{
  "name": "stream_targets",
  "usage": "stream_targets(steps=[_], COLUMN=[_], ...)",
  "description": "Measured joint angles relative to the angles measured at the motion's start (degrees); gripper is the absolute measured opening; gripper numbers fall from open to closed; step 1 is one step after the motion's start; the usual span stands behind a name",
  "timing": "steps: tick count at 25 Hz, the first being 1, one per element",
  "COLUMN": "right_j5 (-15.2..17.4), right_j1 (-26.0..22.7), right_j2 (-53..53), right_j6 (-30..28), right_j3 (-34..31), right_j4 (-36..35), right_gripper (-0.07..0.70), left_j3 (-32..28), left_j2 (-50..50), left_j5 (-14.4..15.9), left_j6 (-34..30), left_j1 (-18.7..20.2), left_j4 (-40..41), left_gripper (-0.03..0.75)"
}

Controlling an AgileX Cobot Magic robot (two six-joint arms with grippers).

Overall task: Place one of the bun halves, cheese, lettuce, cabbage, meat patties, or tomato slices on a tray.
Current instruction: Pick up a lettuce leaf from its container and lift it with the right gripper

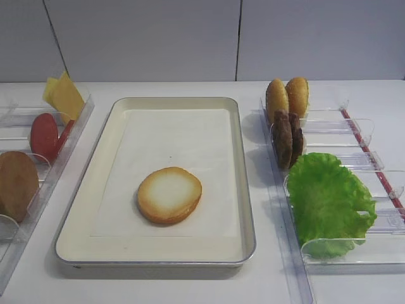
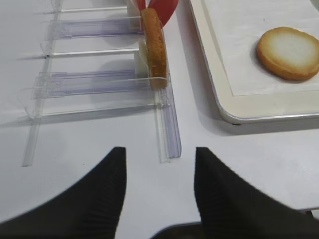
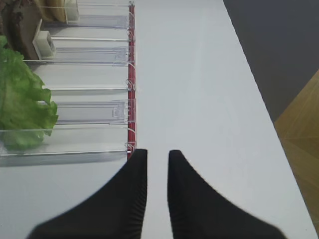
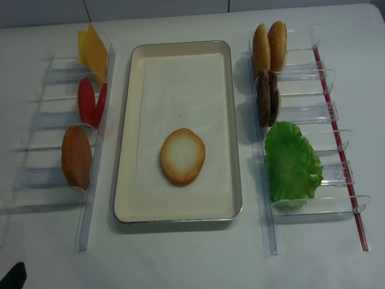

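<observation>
One bun half [image 1: 169, 195] lies toasted face up on the tray [image 1: 101, 161], toward its near end. Right of the tray, lettuce [image 1: 329, 199] sits in a rack [image 1: 354, 250]. The right pincer [image 3: 157, 164] hovers over bare worktop [image 3: 199, 99], slightly parted, empty. The left pincer [image 2: 159, 164] is partly open, empty.

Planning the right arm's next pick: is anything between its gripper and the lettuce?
Yes. The clear rack holding the lettuce lies between it and the right gripper: its dividers and red-edged outer end face the narrowly parted jaws.
</observation>
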State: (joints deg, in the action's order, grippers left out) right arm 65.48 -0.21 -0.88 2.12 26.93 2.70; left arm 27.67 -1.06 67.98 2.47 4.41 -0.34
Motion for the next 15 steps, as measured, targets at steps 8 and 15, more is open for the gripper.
stream_targets(steps=[8, 15], right_j5=[0.0, 0.0], right_j1=[0.0, 0.0], right_j2=[0.0, 0.0], right_j6=[0.0, -0.1], right_j3=[0.0, 0.0], right_j4=[-0.1, -0.2], right_gripper=[0.156, 0.159], left_j3=[0.0, 0.0], left_j2=[0.0, 0.0], left_j5=[0.0, 0.0], left_j6=[0.0, 0.0], left_j1=[0.0, 0.0], left_j4=[0.0, 0.0], left_gripper=[0.294, 0.294])
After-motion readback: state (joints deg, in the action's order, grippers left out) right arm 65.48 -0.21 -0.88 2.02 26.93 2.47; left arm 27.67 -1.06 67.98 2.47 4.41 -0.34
